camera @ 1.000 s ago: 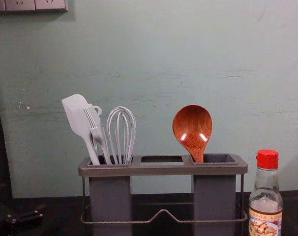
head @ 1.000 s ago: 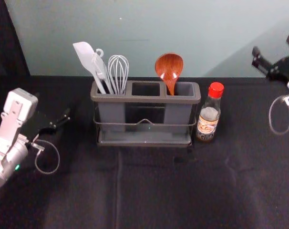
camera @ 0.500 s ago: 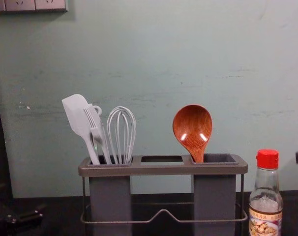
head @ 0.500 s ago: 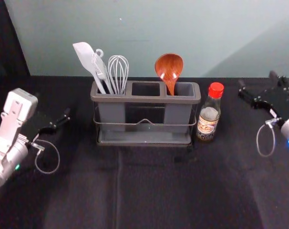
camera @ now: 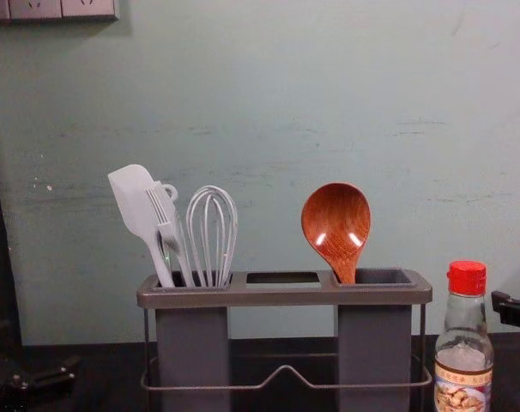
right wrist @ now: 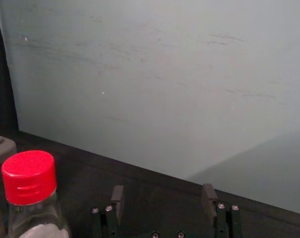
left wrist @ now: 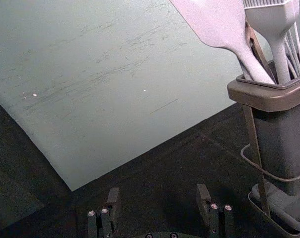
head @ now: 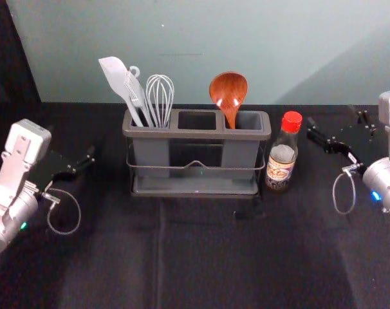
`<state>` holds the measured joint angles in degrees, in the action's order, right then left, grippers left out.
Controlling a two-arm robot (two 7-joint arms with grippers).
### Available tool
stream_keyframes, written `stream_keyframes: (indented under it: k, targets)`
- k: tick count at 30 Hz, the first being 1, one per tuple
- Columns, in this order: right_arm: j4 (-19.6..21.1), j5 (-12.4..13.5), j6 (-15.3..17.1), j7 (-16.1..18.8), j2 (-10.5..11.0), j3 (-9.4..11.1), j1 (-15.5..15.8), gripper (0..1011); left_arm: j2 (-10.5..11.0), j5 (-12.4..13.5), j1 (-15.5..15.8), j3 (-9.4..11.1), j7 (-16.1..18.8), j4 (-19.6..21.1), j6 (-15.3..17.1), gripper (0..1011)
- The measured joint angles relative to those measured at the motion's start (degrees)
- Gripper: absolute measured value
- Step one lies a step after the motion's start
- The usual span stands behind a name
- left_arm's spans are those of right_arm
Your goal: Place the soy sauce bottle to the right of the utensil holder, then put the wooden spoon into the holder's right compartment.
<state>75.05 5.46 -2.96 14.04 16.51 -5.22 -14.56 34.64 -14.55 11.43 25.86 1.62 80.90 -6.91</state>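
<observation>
Bottle (head: 282,161) upright on the tabletop (head: 201,257), just beside the holder (head: 197,133) at its 3 o'clock (head view, 12 pointing away from the robot); can't tell if they touch. Red cap on, label facing the robot. Spoon (head: 228,90) is in the holder's right compartment (head: 249,121), handle down, bowl up and sticking out toward 12, leaning slightly to 11 in the chest view. Handle sits near that compartment's 9 o'clock side. Left compartment has spatula (head: 114,72), whisk (head: 159,96) and a pale brush-like tool (camera: 167,225), all heads up; spatula tips toward 10-11. Middle compartment (head: 197,120) lies between those two. Right gripper (head: 336,119) is at the bottle's 2 o'clock, near but apart from it, fingers spread wide, nothing held. In the right wrist view the bottle is off to one side of the fingers, not between them. Left gripper (head: 71,143) is out at the holder's 9 o'clock, over the tabletop, fingers wide apart as well, nothing held. Wall (head: 201,51) at 12 behind the holder; wall panel (camera: 50,9) near 10-11 in the chest view.
</observation>
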Motion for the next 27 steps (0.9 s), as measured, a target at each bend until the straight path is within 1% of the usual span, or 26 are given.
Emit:
stream_keyframes:
  k: [3, 27]
  targets:
    - [-0.3, 0.4, -0.3, 0.1, -0.3, 0.0, -0.1, 1002, 0.0, 0.0, 0.0, 0.0, 0.0, 0.0, 0.0, 1000]
    - [0.0, 0.2, -0.2, 0.1, 0.0, 0.1, 0.0, 1002, 0.0, 0.0, 0.0, 0.0, 0.0, 0.0, 0.0, 1000]
